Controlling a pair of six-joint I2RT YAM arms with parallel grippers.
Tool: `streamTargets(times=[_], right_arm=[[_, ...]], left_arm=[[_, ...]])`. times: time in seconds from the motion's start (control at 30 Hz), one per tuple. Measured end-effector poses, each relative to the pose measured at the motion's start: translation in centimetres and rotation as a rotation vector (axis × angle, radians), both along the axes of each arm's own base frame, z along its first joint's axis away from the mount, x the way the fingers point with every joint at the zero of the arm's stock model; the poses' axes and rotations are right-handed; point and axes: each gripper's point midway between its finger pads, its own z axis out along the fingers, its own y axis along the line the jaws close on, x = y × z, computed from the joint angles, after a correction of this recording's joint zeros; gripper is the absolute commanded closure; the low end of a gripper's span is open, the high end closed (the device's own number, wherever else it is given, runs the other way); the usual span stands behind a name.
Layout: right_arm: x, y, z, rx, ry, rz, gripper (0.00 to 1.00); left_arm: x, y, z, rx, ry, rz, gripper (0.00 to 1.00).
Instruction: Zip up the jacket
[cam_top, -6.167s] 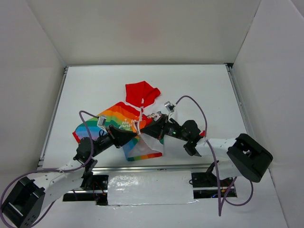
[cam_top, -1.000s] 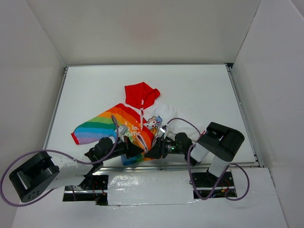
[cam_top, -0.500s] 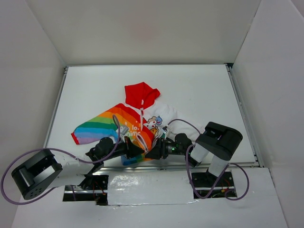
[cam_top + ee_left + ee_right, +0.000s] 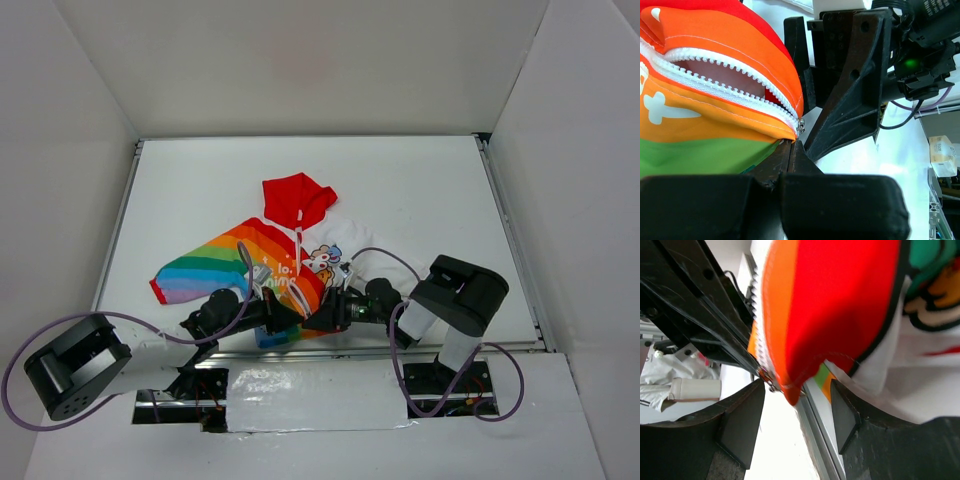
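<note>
Pinching jacket (image 4: 272, 262) hem with my left gripper (image 4: 792, 150), clenched on thin cloth; my right gripper (image 4: 795, 425) spread, cloth loose between. Soft, floppy, light: I judge best hold beside zipper (image 4: 730, 65) bottom.

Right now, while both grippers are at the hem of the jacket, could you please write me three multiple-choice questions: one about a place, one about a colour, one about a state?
1. Where does the red hood lie?
A) at the far end of the jacket
B) under the left arm
C) off the table

2. What colour are the zipper teeth?
A) black
B) blue
C) white

3. In what state is the zipper?
A) shut to the top
B) open, rows apart
C) torn out

Answers:
1 A: the top view shows it beyond the striped body.
2 C: the left wrist view shows them white.
3 B: the two rows gape above the left gripper.
</note>
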Motion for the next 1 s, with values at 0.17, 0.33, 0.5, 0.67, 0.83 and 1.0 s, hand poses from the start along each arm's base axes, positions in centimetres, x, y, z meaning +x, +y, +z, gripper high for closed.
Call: streamTargets(times=[0.17,0.33,0.5,0.67,0.83,1.0], right_arm=[[0.27,0.42,0.71,0.019,-0.016,0.004,0.42],[0.09,0.47,0.76,0.022,-0.011,0.01,0.49],[0.0,0.45,0.74,0.022,-0.004,0.011,0.6],[-0.07,0.39,0.71,0.022,0.01,0.008,0.71],[-0.22,0.21,0.53,0.018,0.021,0.005,0.91],[-0.29,0.18,0.6,0.023,0.043,-0.001,0.92]], left_arm=[[0.04,0.01,0.02,0.0,-0.001,0.001,1.0],[-0.03,0.09,-0.03,0.006,0.0,0.001,1.0],[-0.03,0.18,-0.14,0.012,0.005,0.005,1.0],[0.01,0.13,-0.1,0.012,0.005,0.004,1.0],[0.07,0.05,-0.13,0.015,0.007,0.003,1.0],[0.07,0.08,-0.24,0.019,0.009,0.004,1.0]])
